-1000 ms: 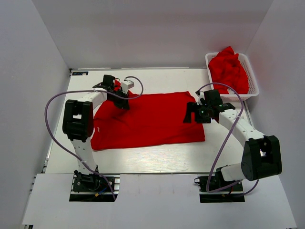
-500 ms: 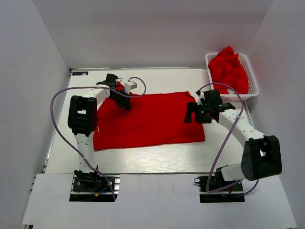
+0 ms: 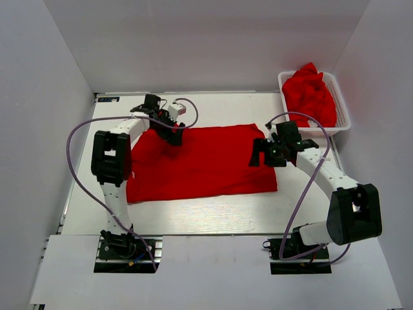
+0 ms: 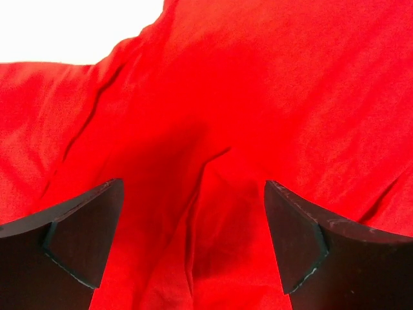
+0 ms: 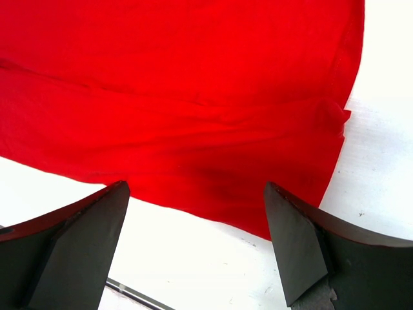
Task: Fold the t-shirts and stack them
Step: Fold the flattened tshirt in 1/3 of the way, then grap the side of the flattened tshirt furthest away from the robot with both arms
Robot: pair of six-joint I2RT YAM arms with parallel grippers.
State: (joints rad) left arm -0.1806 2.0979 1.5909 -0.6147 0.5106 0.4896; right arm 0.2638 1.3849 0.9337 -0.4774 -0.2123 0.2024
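Note:
A red t-shirt (image 3: 206,165) lies spread flat across the middle of the white table (image 3: 193,216). My left gripper (image 3: 173,132) hovers over its back left corner, near the collar side. In the left wrist view the left gripper (image 4: 193,187) is open, with wrinkled red cloth (image 4: 258,97) below and nothing pinched. My right gripper (image 3: 259,155) stands over the shirt's right edge. In the right wrist view the right gripper (image 5: 195,187) is open above the shirt's hem (image 5: 193,97) and bare table (image 5: 193,258).
A white basket (image 3: 344,110) at the back right holds a heap of red t-shirts (image 3: 310,93). White walls close in the table on three sides. Purple cables loop off both arms.
My left gripper has opened and let go of the shirt's corner, after shifting slightly right and back. The right arm has not moved.

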